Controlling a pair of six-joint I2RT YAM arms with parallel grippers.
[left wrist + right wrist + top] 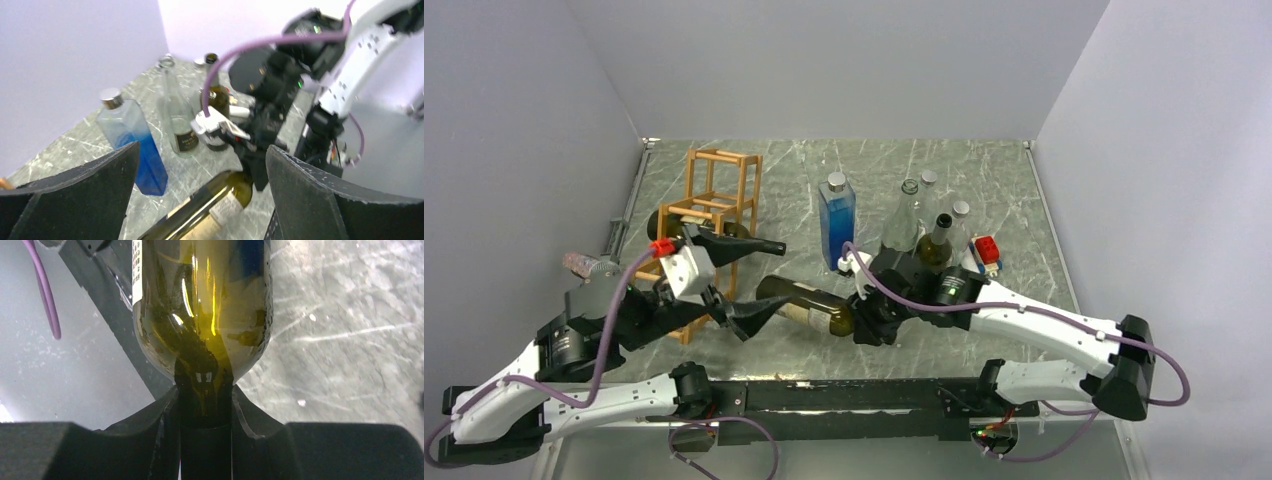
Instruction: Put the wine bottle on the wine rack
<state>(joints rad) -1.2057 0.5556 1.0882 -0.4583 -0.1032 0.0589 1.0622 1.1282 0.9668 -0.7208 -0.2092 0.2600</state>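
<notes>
The wine bottle [809, 303], green glass with a cream label, lies level over the table's middle. My right gripper [864, 318] is shut on its neck; the right wrist view shows the neck pinched in the gripper [206, 410] below the bottle's shoulder [202, 300]. My left gripper [769, 278] is open, its fingers spread at the bottle's base end, not closed on it. In the left wrist view the bottle [210, 210] lies between the wide-apart fingers [75, 195]. The orange-brown wooden wine rack [721, 195] stands at the back left, behind the left gripper.
A blue square bottle [837, 220], a clear bottle [904, 225] and a dark bottle [936, 245] stand upright just behind the right gripper, with more capped bottles behind them. They also show in the left wrist view: blue [135, 145], clear [177, 120], dark [216, 97]. Grey walls enclose the table.
</notes>
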